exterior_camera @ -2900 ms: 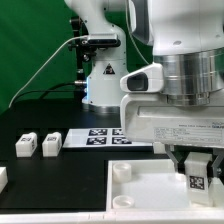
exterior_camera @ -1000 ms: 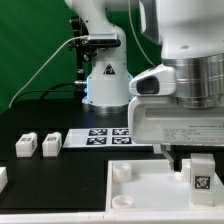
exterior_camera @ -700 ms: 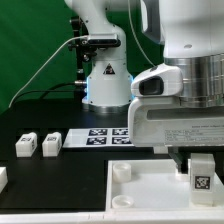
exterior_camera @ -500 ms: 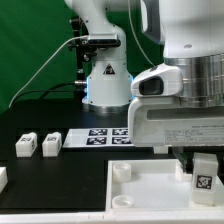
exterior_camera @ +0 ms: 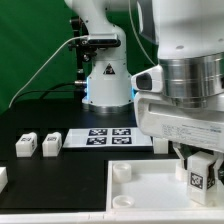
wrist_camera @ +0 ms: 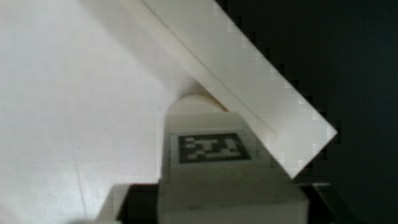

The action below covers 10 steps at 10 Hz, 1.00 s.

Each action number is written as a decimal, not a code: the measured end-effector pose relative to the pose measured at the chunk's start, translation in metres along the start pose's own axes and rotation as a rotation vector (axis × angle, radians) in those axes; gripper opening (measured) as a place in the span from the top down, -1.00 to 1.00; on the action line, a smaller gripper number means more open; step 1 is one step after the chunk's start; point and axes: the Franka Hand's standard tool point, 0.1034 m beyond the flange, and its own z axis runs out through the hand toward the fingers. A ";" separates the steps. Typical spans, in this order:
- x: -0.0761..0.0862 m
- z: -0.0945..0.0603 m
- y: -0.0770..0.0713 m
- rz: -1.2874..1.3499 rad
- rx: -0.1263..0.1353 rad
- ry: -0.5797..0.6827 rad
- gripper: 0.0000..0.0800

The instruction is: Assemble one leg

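One leg [exterior_camera: 199, 170] is in the gripper [exterior_camera: 199, 176]. Its fingers [exterior_camera: 184, 159] stand on both sides of the block and, as far as I can judge, are clamped on it, with the tag on its face turned toward the exterior camera. The leg is upright over the big white slab [exterior_camera: 150, 188], at the exterior view's right, close to the slab's near edge. In the wrist view the leg [wrist_camera: 210, 150] sits between the fingers, and the edge of the slab [wrist_camera: 71, 110] runs just beside it. I cannot tell whether the bottom of the leg already touches the slab.

Main risk: two round sockets [exterior_camera: 120, 171] show on the slab's left side, but the one under the leg is hidden by the gripper. If the leg is a little off the hole, pushing down will jam it on the rim or tilt it in the fingers.

Another risk is the slab itself. It seems to lie loose, so a side push can slide it toward the marker board [exterior_camera: 105, 137] just behind it.

If the step needs turning, a weak grip on smooth plastic can slip. The spare legs [exterior_camera: 37, 144] are well apart and not in danger.
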 end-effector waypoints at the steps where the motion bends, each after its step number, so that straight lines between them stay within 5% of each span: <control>1: -0.001 0.003 0.001 0.207 0.018 -0.007 0.25; 2: -0.003 0.005 0.001 0.440 0.051 -0.018 0.25; 4: -0.012 0.008 0.000 0.709 0.052 -0.047 0.26; 6: -0.013 0.009 0.000 0.672 0.055 -0.045 0.24; 7: -0.013 0.009 0.000 0.613 0.053 -0.042 -0.23; 8: -0.014 0.009 0.002 0.455 0.047 -0.043 -0.23; 9: -0.013 0.006 0.003 0.302 0.043 -0.043 -0.55; 10: -0.009 0.002 0.005 0.138 0.043 -0.042 -0.55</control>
